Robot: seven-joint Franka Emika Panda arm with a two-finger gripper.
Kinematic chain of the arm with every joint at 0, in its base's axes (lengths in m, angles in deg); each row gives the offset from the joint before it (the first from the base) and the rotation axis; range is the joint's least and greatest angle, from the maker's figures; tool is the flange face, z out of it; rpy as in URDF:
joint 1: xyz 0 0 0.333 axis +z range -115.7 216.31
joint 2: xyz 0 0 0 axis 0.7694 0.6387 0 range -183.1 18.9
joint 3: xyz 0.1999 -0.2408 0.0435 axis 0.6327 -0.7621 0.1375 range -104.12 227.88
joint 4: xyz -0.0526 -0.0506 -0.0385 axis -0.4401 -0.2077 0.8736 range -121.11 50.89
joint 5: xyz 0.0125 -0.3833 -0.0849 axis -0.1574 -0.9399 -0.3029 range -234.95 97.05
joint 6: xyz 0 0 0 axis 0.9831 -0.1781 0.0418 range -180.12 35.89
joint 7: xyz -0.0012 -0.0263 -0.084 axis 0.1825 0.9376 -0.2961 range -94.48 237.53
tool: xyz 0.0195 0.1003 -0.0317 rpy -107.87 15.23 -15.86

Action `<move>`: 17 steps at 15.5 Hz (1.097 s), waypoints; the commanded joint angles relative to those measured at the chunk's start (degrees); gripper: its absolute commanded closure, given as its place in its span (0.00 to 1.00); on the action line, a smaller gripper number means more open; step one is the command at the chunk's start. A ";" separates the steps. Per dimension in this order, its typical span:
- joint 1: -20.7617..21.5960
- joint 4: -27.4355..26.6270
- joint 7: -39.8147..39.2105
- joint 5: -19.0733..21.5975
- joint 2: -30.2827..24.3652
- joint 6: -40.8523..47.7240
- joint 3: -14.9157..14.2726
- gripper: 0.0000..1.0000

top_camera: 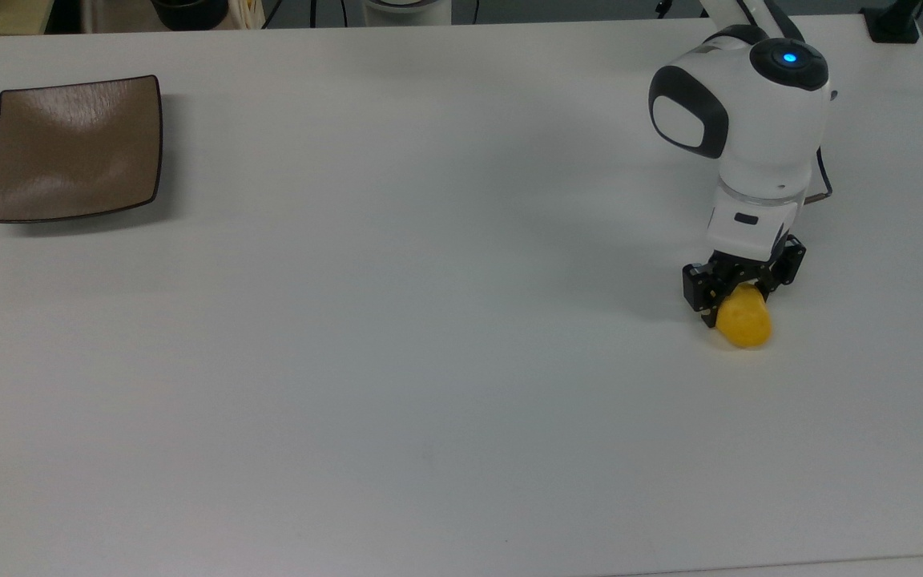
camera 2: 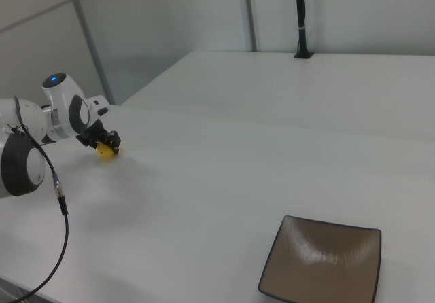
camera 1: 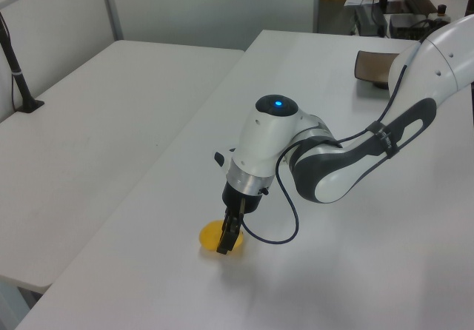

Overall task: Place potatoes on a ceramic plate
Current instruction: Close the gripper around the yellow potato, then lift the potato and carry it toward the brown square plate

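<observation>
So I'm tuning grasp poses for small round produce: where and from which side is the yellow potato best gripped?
Grip the potato across its narrow middle, coming straight down from above. It lies flat on the white table as a small oval with open space all round, so a finger can drop on each side. The gripper is already down over it that way.

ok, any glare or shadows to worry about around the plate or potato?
Top view: soft glare streaks on the plate, faint shadow along its right and lower edges; a dim shadow left of the potato under the hand. Right view: pale sheen on the plate.
</observation>
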 commanded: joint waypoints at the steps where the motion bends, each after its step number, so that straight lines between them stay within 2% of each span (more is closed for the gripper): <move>1: -0.05 0.16 -0.95 -1.28 0.45 -0.77 0.31 0.96; 4: -0.23 -0.81 -0.86 -1.28 -0.77 -0.15 0.58 0.99; 7: -0.32 -4.58 -0.77 -0.93 -5.51 0.46 0.67 0.99; 12: -4.18 -10.38 -0.94 -0.31 -16.31 5.29 0.67 0.99; 17: -8.40 -16.62 -1.12 -0.22 -29.23 15.03 0.23 0.98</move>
